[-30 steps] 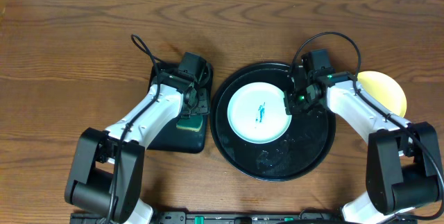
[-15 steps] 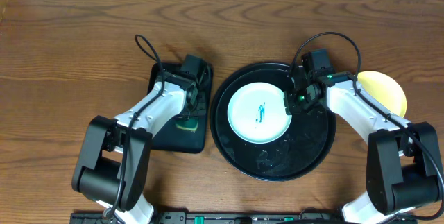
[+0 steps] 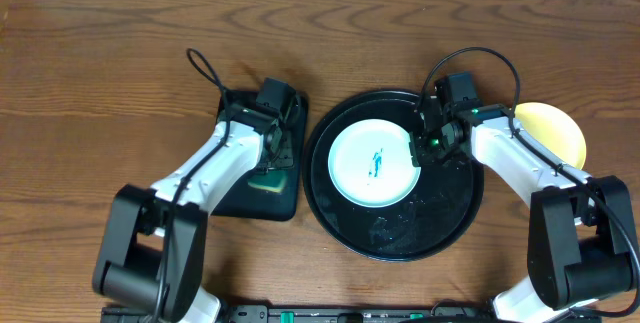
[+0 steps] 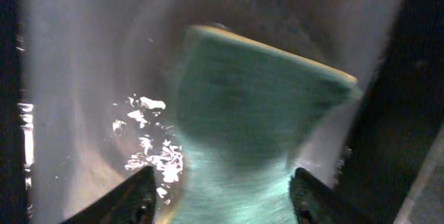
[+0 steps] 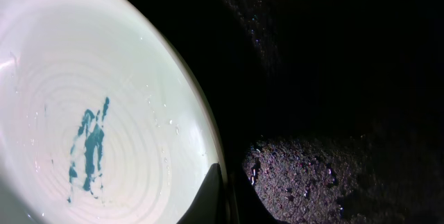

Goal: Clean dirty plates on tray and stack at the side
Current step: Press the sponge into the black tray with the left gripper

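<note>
Wooden table (image 3: 100, 63), seen from overhead. Round black tray (image 3: 450, 218), centre: one mint plate (image 3: 350, 178) in it, teal smudge (image 3: 377, 163) mid-plate. Yellow plate (image 3: 555, 128) outside tray, on table at right. Right gripper (image 3: 418, 148): closed at mint plate's right rim; I cannot confirm pinch. Left gripper (image 4: 223, 186): jaws wide either side of green sponge (image 4: 257, 113) on rectangular tray (image 3: 235, 198); contact unclear, view blurred.

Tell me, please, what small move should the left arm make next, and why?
Probably close the left gripper on the green sponge: it sits between the open fingers, and the plate by the shut right gripper carries a teal smudge.
</note>
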Controlling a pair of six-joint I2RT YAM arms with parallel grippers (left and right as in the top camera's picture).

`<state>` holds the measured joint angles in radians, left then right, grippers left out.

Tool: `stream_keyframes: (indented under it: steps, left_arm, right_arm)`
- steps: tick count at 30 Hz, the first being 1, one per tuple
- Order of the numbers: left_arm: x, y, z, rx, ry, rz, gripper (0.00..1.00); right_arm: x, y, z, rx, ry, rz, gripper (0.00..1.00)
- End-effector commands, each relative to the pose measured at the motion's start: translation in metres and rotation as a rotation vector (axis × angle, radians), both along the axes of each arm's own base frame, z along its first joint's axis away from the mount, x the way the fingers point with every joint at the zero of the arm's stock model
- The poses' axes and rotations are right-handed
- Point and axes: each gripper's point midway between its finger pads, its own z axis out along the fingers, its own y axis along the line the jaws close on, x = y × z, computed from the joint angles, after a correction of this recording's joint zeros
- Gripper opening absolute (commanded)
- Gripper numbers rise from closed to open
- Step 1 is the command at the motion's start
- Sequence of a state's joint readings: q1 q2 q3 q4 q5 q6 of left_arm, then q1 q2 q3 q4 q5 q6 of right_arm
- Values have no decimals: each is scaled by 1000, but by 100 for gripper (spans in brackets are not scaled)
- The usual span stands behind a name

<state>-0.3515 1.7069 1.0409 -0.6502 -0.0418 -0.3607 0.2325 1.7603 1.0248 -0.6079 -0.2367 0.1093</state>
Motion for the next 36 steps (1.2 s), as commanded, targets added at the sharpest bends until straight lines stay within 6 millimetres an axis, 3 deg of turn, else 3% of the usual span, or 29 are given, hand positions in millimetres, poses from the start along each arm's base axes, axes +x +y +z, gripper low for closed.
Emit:
stream_keyframes:
  steps: [1,10,16,27,30,35,36]
  left_arm:
    - [-1,5,7,19,-18,-2,65]
    - [-2,6,6,20,-12,2,65]
    - [-3,-5,3,-43,-7,-2,53]
    - [-16,-4,-25,-61,-10,1,51]
    - [-18,-3,-28,-61,-10,1,35]
    - [-14,-4,-27,-65,-25,1,33]
    - [-13,-3,-26,-63,-28,1,21]
  right_arm:
    - [-3,1,-3,-8,3,18,1]
    - [-3,1,-3,-8,2,18,1]
    - [-3,1,-3,-8,3,18,1]
    - [-3,1,-3,-8,3,18,1]
    - [-3,1,-3,-8,3,18,1]
    - [-3,1,-3,-9,4,18,1]
    - [-3,1,-3,-9,4,18,1]
